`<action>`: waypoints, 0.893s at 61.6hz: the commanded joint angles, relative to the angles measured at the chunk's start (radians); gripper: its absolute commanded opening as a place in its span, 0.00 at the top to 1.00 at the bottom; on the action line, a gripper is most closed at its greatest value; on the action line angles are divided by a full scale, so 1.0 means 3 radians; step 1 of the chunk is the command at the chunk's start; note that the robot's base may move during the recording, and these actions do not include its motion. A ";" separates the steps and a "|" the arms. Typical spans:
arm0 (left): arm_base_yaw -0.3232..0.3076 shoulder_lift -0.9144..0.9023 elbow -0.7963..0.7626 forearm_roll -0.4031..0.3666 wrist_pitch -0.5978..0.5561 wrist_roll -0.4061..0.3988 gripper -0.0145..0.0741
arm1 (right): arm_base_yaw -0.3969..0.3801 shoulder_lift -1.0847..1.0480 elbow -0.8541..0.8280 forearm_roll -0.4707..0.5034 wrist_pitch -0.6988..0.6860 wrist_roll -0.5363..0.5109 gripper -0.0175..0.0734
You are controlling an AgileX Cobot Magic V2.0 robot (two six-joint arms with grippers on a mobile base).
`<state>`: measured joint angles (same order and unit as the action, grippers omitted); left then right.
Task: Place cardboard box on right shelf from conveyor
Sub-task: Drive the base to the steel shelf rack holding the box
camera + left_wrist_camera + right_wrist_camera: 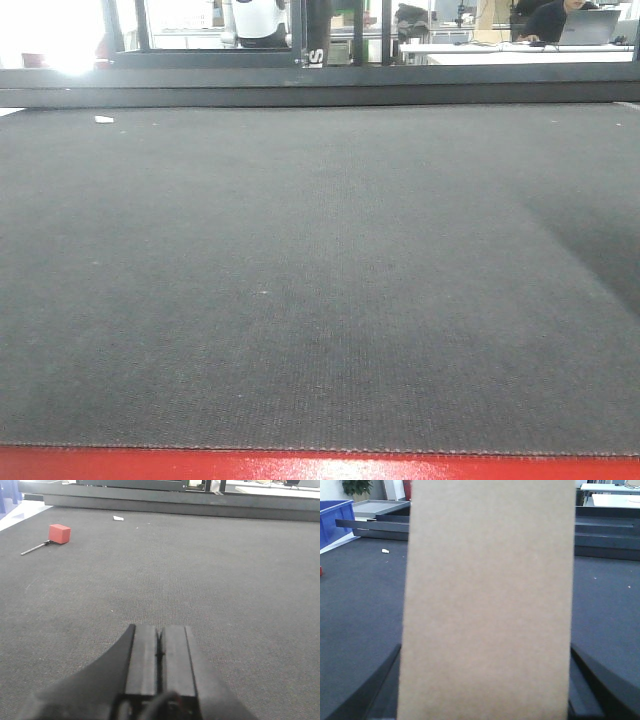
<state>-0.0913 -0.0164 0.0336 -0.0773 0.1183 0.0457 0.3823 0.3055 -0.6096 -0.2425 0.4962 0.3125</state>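
Note:
The cardboard box [487,595], plain tan and unlabelled, fills the middle of the right wrist view, standing tall between the dark fingers [377,690] of my right gripper [487,685], which is shut on its two sides. The dark grey conveyor [320,280] with its red front edge spans the front view; neither the box nor a gripper shows there. My left gripper [160,630] hangs low over the belt, jaws pressed together on nothing. The right shelf is out of view.
A red block [59,533] with a thin metal rod [34,549] lies far left on the belt, near a white scrap [118,518]. A blue bin [335,520] and grey tray [380,506] sit beyond the belt. A dark frame rail [320,82] bounds the far side.

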 commanded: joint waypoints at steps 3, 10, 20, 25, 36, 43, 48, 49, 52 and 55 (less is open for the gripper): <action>0.0008 -0.0034 0.0021 -0.0020 -0.0284 0.0001 0.97 | -0.0017 0.0024 -0.0095 -0.0084 -0.0348 -0.0043 0.59; 0.0008 -0.0034 0.0021 -0.0020 -0.0284 0.0001 0.97 | -0.0017 0.0024 -0.0095 -0.0084 -0.0348 -0.0043 0.59; 0.0008 -0.0034 0.0021 -0.0020 -0.0284 0.0001 0.97 | -0.0017 0.0024 -0.0095 -0.0084 -0.0348 -0.0043 0.59; 0.0008 -0.0034 0.0021 -0.0020 -0.0284 0.0001 0.97 | -0.0017 0.0024 -0.0095 -0.0084 -0.0348 -0.0043 0.59; 0.0008 -0.0034 0.0021 -0.0020 -0.0284 0.0001 0.97 | -0.0017 0.0031 -0.0074 -0.0084 -0.0342 -0.0043 0.59; 0.0001 -0.0034 0.0021 -0.0020 -0.0284 0.0001 0.97 | -0.0017 0.0038 -0.0074 -0.0084 -0.0338 -0.0043 0.59; 0.0001 -0.0034 0.0021 -0.0020 -0.0284 0.0001 0.97 | -0.0017 0.0038 -0.0074 -0.0084 -0.0338 -0.0043 0.59; 0.0001 -0.0034 0.0021 -0.0020 -0.0284 0.0001 0.97 | -0.0017 0.0038 -0.0074 -0.0084 -0.0338 -0.0043 0.59; 0.0001 -0.0034 0.0021 -0.0020 -0.0284 0.0001 0.97 | -0.0017 0.0038 -0.0074 -0.0084 -0.0338 -0.0043 0.59; 0.0001 -0.0034 0.0021 -0.0020 -0.0284 0.0001 0.97 | -0.0017 0.0038 -0.0074 -0.0084 -0.0338 -0.0043 0.59</action>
<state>-0.0913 -0.0164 0.0336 -0.0773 0.1183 0.0457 0.3823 0.3055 -0.6039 -0.2425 0.4962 0.3125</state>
